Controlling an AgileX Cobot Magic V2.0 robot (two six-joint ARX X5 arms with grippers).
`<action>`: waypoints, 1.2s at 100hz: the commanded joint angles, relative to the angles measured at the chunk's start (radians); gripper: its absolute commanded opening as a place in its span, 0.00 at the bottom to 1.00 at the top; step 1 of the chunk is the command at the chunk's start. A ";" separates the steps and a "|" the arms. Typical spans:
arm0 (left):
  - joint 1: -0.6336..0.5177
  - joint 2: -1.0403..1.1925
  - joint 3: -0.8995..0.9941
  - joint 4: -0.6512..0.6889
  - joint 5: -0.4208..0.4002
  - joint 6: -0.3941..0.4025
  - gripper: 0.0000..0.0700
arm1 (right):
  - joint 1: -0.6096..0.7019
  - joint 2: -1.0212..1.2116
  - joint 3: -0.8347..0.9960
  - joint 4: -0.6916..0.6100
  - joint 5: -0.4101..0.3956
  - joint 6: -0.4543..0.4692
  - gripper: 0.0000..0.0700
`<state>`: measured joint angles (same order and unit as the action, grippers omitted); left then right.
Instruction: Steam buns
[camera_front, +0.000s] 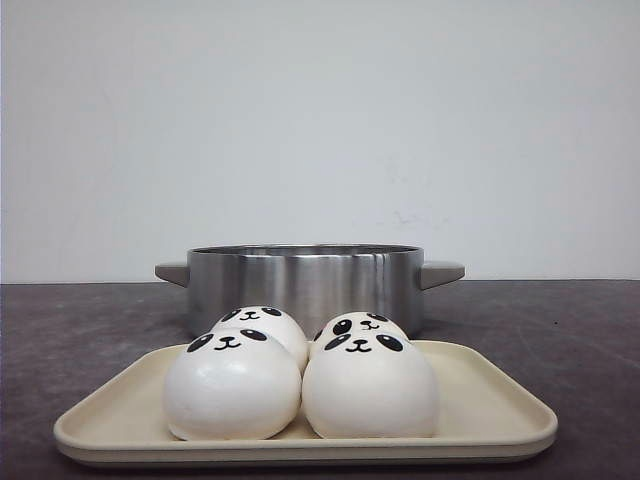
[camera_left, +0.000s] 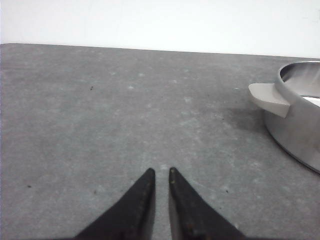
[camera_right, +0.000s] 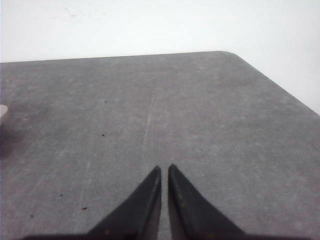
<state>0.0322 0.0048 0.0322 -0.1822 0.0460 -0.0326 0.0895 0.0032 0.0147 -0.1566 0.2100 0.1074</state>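
Several round white buns with black panda faces sit close together on a beige tray (camera_front: 500, 415) at the front: front left bun (camera_front: 232, 385), front right bun (camera_front: 370, 387), back left bun (camera_front: 268, 327), back right bun (camera_front: 362, 325). A steel pot (camera_front: 305, 283) with grey handles stands right behind the tray. Neither gripper shows in the front view. My left gripper (camera_left: 161, 171) is shut and empty over bare table, the pot (camera_left: 300, 112) off to its side. My right gripper (camera_right: 164, 167) is shut and empty over bare table.
The dark grey table (camera_front: 580, 320) runs back to a white wall. In the right wrist view the table's rounded far corner (camera_right: 227, 54) and side edge show. A tip of the pot's handle (camera_right: 3, 111) shows at that view's edge.
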 joint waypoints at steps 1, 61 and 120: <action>0.002 -0.002 -0.018 -0.005 0.004 0.014 0.00 | 0.000 0.000 -0.003 -0.002 0.000 -0.007 0.02; 0.002 -0.002 -0.018 -0.005 0.004 0.014 0.00 | 0.000 0.000 -0.003 -0.002 0.000 -0.007 0.02; 0.002 -0.002 -0.018 -0.005 0.004 0.014 0.00 | 0.000 0.000 -0.003 0.006 -0.001 -0.003 0.02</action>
<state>0.0322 0.0048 0.0322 -0.1822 0.0460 -0.0326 0.0895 0.0032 0.0147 -0.1558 0.2100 0.1078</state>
